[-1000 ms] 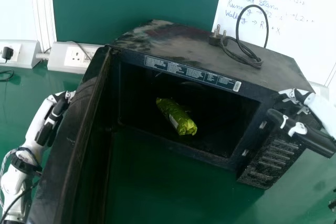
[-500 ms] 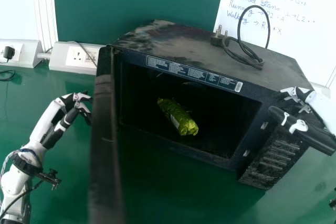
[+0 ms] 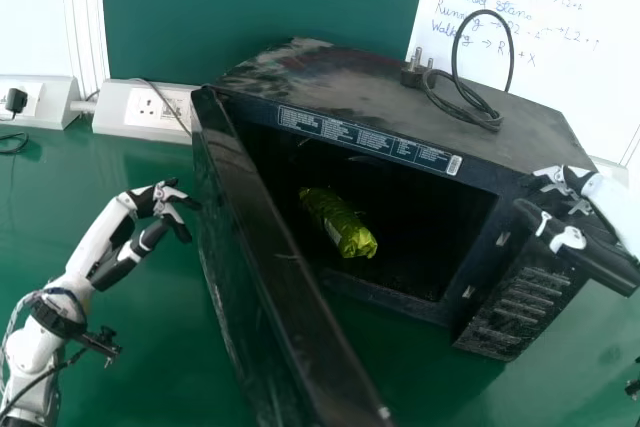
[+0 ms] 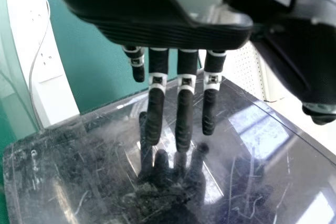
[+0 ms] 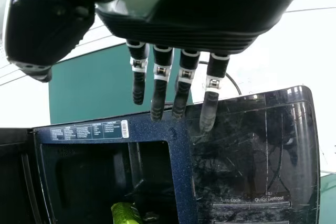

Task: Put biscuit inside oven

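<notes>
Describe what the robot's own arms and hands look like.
The left arm is white, with a round black collar, a small black bracket and a thin black cable. The right arm is white too. The left hand and right hand match: pale shell, ribbed black palm edge, slim black fingers with whitish bands.

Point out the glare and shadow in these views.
Left wrist view: bright glare patches and the left hand's dark reflection on the glossy door; head view: deep shadow inside the oven, around the packet; right wrist view: faint sheen on the control panel.
</notes>
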